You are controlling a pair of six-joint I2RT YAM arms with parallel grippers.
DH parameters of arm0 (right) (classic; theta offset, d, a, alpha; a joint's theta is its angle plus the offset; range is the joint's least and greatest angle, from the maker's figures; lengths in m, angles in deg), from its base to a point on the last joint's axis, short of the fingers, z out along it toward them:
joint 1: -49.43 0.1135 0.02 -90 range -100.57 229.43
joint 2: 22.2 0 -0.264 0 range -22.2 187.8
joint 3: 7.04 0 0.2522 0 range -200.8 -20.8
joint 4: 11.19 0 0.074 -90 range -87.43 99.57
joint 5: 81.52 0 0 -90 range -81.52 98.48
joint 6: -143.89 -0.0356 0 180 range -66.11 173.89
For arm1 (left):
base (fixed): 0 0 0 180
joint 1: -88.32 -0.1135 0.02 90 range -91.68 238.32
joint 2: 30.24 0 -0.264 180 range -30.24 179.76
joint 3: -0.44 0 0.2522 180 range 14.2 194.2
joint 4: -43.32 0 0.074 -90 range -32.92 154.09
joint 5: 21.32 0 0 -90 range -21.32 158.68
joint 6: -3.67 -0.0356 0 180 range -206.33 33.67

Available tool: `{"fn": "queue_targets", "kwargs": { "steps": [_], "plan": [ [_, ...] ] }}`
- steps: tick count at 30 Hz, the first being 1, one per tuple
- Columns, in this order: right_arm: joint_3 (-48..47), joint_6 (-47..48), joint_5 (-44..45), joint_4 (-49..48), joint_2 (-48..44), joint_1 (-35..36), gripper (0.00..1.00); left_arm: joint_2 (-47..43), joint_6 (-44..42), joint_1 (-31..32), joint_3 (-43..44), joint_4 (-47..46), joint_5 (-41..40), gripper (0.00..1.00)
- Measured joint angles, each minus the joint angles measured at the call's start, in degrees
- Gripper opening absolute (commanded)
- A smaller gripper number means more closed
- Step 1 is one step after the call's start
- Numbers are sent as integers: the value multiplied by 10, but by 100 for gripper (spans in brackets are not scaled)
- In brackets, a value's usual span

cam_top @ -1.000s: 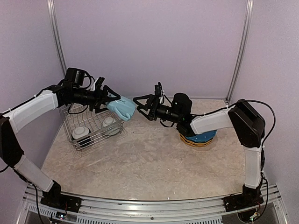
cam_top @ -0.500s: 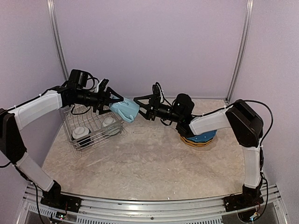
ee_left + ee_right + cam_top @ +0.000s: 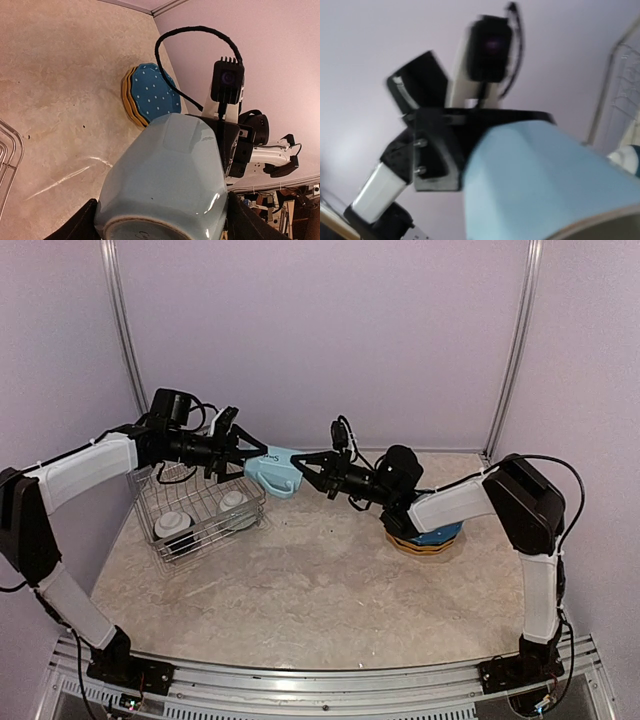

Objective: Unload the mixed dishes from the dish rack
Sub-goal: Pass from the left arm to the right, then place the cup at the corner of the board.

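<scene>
Left gripper [image 3: 248, 462] clamps a light blue faceted ceramic mug [image 3: 272, 473], held aloft just right of the square silver wire dish rack [image 3: 145, 502]. Right gripper [image 3: 305, 466] brackets its far end; whether it grips cannot be told. Likely a handover: left should release only once right's grip is sure. Open marbled tabletop [image 3: 300, 590] lies below.

The top camera looks down from above the near edge of the desk [image 3: 330, 610]. Both wrist cameras, close against the light blue mug [image 3: 165, 185], face each other across it; all views share it
</scene>
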State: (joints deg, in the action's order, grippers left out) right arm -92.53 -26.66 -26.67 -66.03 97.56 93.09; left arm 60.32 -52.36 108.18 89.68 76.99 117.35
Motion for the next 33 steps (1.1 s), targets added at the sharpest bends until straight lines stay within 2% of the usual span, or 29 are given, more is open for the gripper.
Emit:
{"fn": "queue_targets", "kwargs": {
  "steps": [2,6,12,17,24,28,33],
  "plan": [
    [2,-1,-4,-10,-4,-1,0,1,-3,1,4,0,-1,47],
    [9,9,-1,-11,-12,-3,0,1,-10,6,17,12,-13,72],
    [39,33,3,4,-38,-7,0,0,-15,12,19,28,-40,92],
    [77,82,18,81,-64,-21,0,-10,-20,-6,19,43,-90,99],
    [114,165,47,230,-122,-43,0,-37,-34,-14,21,67,-156,99],
    [113,247,85,377,-183,-57,0,-42,-46,-8,34,92,-208,99],
    [90,363,201,592,-262,-64,0,-44,-61,4,41,112,-259,99]
  ]
}}
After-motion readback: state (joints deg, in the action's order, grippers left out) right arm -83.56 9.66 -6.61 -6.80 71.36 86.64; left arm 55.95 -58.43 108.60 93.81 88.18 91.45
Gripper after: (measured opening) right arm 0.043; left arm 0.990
